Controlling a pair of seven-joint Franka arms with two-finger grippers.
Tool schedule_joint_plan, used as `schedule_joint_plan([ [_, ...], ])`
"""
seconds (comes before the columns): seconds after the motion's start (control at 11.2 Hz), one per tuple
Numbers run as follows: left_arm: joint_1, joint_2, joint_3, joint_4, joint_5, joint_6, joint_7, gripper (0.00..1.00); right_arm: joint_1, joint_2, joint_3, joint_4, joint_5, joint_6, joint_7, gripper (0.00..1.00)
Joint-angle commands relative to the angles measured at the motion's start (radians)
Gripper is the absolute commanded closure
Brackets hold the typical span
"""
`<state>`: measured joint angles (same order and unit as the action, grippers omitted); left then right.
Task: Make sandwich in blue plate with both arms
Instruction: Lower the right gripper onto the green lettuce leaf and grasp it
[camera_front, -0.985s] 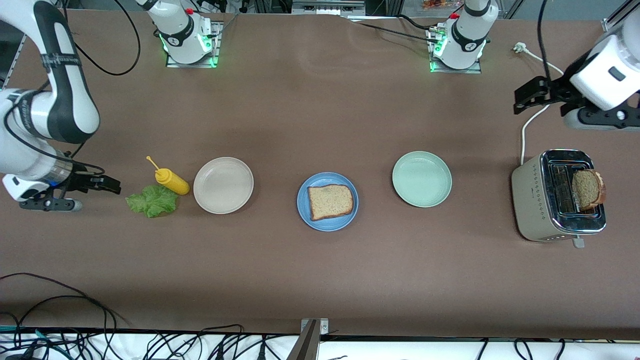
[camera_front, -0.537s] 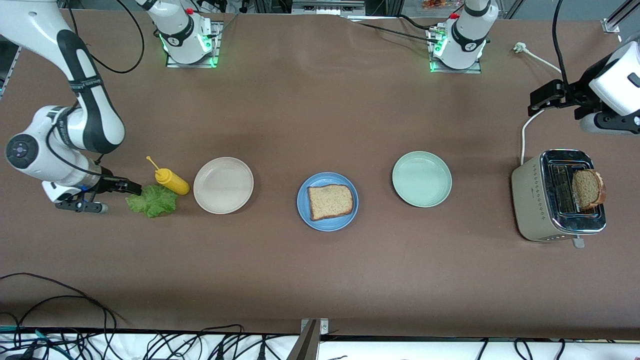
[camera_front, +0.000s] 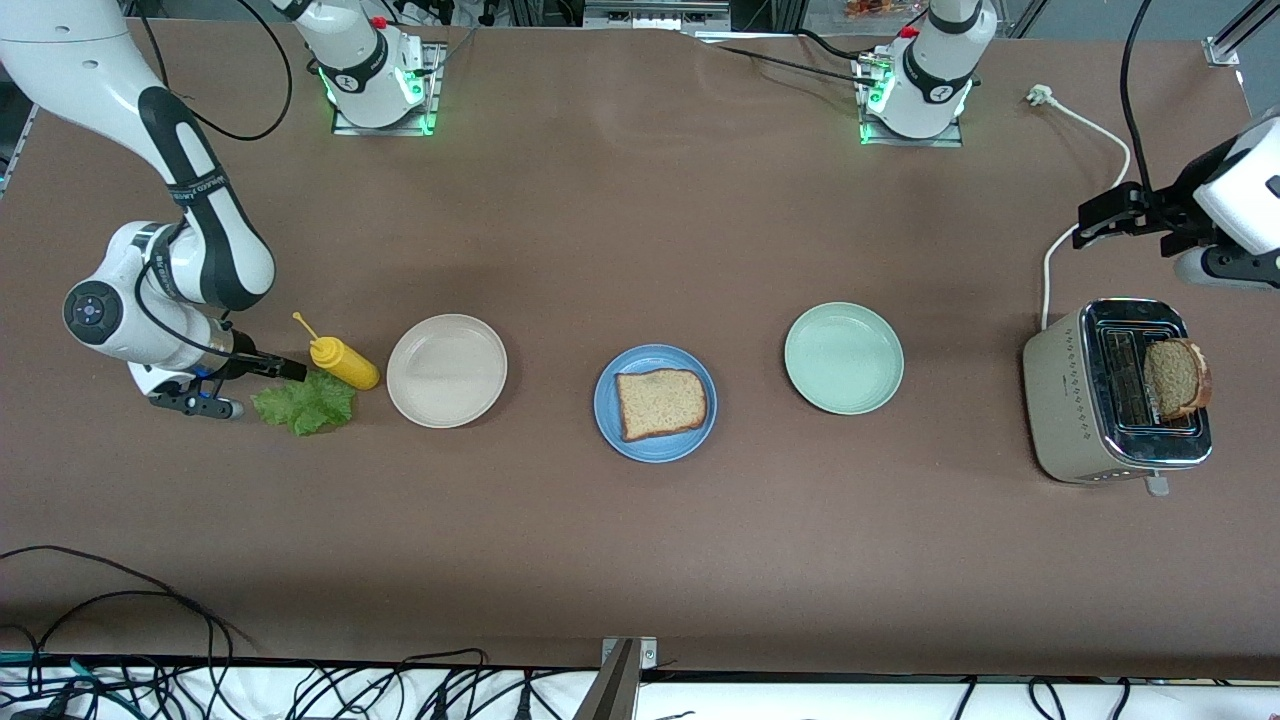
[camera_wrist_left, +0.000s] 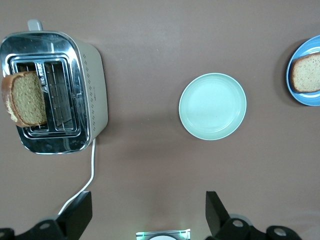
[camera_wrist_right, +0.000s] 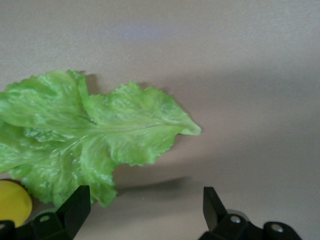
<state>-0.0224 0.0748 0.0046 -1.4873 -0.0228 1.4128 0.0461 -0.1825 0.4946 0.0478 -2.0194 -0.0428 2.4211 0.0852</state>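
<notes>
1. Front view: a blue plate (camera_front: 655, 403) sits mid-table with one brown bread slice (camera_front: 660, 403) lying flat on it.
2. A beige plate (camera_front: 447, 370) lies toward the right arm's end of the table, and a pale green plate (camera_front: 843, 358) toward the left arm's end.
3. A lettuce leaf (camera_front: 305, 402) lies on the table just beside a yellow squeeze bottle (camera_front: 341, 360), which lies on its side, slightly farther from the camera than the leaf.
4. The right gripper (camera_front: 262, 382) is low at the edge of the lettuce, jaws spread, nothing held.
5. A toaster (camera_front: 1117, 391) stands at the left arm's end of the table; a second bread slice (camera_front: 1175, 378) sticks up out of one slot.
6. The left gripper (camera_front: 1098, 216) hangs in the air over the toaster's white cord (camera_front: 1068, 235), holding nothing.
7. Left wrist view: its two fingers (camera_wrist_left: 216, 212) stand wide apart and empty, high above the table, with the toaster, its toast, the green plate and part of the blue plate visible.
8. Right wrist view: the parted, empty fingers (camera_wrist_right: 213, 208) frame the table right at the lettuce's edge; one fingertip overlaps the leaf, contact unclear.
</notes>
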Motion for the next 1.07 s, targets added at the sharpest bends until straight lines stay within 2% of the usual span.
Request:
schedule_joint_plan([
  [0.0,-0.005,-0.066,0.000,-0.090,0.017,0.035,0.021,0.00,-0.017,-0.004,0.007,-0.013,0.000,0.076,0.117,0.00],
  [0.45,-0.014,-0.053,-0.009,-0.091,0.017,0.035,0.014,0.00,-0.017,0.039,0.017,-0.015,0.000,0.147,0.345,0.00],
  [0.99,-0.011,-0.053,-0.009,-0.093,0.018,0.041,0.014,0.00,-0.015,0.007,0.037,0.004,-0.002,0.159,0.396,0.00],
])
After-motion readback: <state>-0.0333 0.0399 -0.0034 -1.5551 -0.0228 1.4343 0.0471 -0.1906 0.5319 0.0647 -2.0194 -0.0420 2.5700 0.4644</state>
